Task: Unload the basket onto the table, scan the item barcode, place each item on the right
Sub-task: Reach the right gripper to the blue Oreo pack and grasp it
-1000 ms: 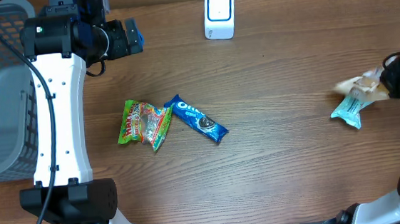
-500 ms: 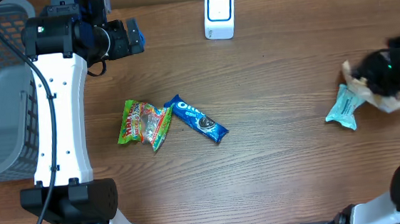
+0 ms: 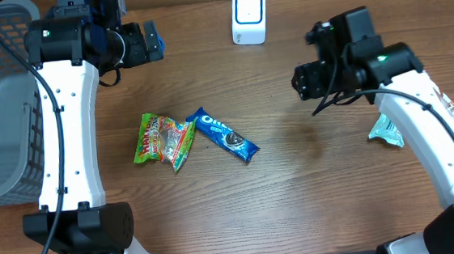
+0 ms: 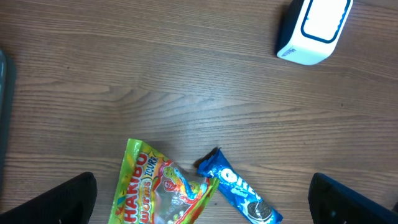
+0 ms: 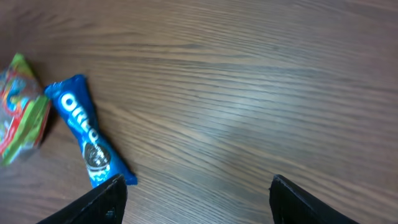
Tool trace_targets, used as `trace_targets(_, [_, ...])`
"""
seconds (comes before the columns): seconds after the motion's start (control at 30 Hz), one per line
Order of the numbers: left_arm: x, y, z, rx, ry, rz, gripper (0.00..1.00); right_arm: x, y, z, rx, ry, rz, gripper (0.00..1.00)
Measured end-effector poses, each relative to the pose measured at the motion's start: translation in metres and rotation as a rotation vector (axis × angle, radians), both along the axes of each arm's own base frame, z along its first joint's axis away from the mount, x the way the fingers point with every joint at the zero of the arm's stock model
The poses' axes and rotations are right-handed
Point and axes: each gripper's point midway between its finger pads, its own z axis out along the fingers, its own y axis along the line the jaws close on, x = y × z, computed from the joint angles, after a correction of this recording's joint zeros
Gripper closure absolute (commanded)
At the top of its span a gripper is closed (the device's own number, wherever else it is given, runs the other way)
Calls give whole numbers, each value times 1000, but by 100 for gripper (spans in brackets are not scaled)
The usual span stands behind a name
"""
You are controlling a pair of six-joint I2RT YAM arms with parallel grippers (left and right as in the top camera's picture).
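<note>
Left fingers [image 4: 62,199] and right fingers [image 5: 93,205] gape wide and empty, with the blue plastic Oreo packet [image 5: 90,140] lying ahead of the right pair.

Blue Oreo pack [image 3: 223,134], green-and-red Haribo bag [image 3: 163,138]

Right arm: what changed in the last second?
Right gripper opened and swung left toward mid-table, empty, leaving the white-and-brown bag lying at the right edge. Left gripper, Haribo bag, Oreo pack and scanner stayed put.
</note>
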Motion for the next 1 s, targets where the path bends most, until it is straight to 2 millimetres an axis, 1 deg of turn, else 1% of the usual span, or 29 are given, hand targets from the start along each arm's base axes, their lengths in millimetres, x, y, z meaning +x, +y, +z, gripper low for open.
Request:
trace_targets(0.1, [0,0,0,0,0,0,0,-8,24,-2,-7,-13,105,22])
trace_targets(0.2, [0,0,0,0,0,0,0,-20,59,-15,1,7,241,20])
trace_targets(0.23, [0,0,0,0,0,0,0,-23,67,-19,1,14,269,20])
trace_targets(0.3, [0,0,0,0,0,0,0,-30,89,-37,2,47,340,18])
trace_targets(0.4, [0,0,0,0,0,0,0,-40,112,-66,-9,103,413,18])
trace_targets(0.47, [0,0,0,0,0,0,0,-47,124,-86,-19,147,450,18])
trace_targets(0.53, [0,0,0,0,0,0,0,-53,133,-103,-21,180,478,18])
trace_targets(0.6, [0,0,0,0,0,0,0,-56,138,-114,-21,203,493,18])
trace_targets(0.8, [0,0,0,0,0,0,0,-63,143,-138,-5,264,525,19])
trace_targets(0.9, [0,0,0,0,0,0,0,-63,145,-149,-2,280,537,27])
trace_targets(0.93, [0,0,0,0,0,0,0,-64,146,-158,0,297,536,34])
trace_targets(0.97, [0,0,0,0,0,0,0,-64,146,-160,1,300,541,36])
trace_targets(1.0, [0,0,0,0,0,0,0,-64,146,-166,1,311,542,44])
